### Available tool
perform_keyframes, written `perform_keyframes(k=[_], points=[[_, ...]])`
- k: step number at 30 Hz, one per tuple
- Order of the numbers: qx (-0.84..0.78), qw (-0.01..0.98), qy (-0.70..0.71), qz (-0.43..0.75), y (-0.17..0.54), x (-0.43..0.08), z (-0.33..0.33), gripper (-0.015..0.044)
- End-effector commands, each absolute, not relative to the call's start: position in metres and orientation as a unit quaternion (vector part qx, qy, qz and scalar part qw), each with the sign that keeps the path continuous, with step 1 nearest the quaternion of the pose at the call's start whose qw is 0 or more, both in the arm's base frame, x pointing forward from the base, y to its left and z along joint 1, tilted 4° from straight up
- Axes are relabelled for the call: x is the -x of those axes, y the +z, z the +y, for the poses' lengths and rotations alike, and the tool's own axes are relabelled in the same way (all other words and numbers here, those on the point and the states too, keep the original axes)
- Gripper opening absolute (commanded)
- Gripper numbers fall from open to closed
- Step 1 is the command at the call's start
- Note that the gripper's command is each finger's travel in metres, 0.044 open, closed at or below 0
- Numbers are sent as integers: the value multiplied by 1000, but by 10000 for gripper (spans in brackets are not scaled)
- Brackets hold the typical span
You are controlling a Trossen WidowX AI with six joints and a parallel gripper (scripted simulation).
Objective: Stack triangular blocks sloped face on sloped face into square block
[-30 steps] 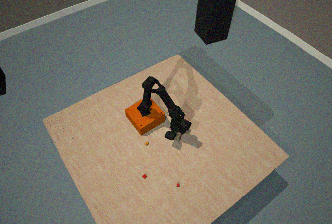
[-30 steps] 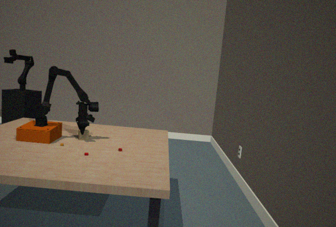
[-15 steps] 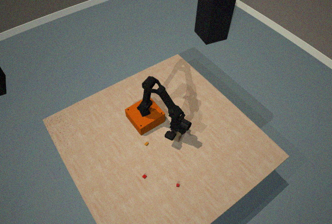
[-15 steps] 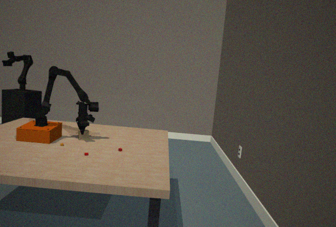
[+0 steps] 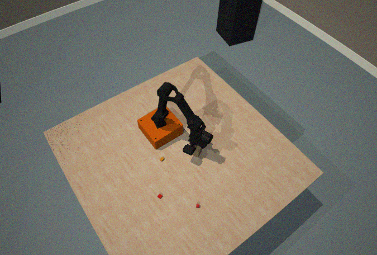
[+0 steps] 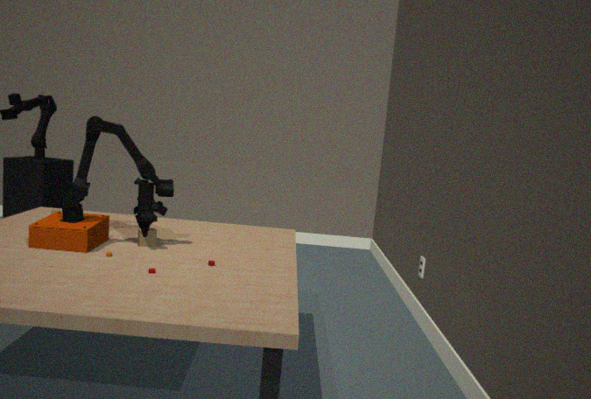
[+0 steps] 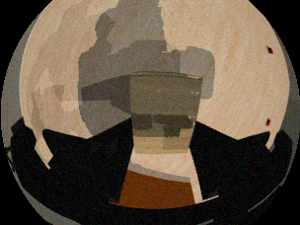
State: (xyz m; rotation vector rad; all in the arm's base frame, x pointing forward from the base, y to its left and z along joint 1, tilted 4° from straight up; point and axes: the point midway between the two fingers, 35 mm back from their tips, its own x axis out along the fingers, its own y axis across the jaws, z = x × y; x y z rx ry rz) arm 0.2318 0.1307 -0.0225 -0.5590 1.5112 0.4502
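Two tan triangular blocks sit together under the hand and look like one squarish block (image 5: 197,151) (image 6: 151,240) (image 7: 165,96) on the table. My gripper (image 5: 199,149) (image 6: 145,233) (image 7: 161,121) points down and is shut on the upper triangular block, with one finger on each side in the wrist view. The top looks nearly level in the exterior view, and the ends look close to even in the wrist view. The seam between the sloped faces is not clear, and the fingers hide part of the sides.
The orange base (image 5: 156,128) (image 6: 59,237) stands close behind the blocks. A small orange piece (image 5: 162,159) (image 6: 109,254) lies near it. Two small red cubes lie farther out, one (image 5: 160,196) (image 6: 151,270) nearer the orange piece and another (image 5: 197,205) (image 6: 211,262) beyond.
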Motion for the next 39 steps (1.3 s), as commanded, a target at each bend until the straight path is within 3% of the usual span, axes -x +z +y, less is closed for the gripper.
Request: perform_keyframes(k=[1,36,39], points=[[248,670,200,670,-22,-232,131,0],[250,670,197,671,-23,-232,131,0],[250,670,198,671,-23,-231,131,79]])
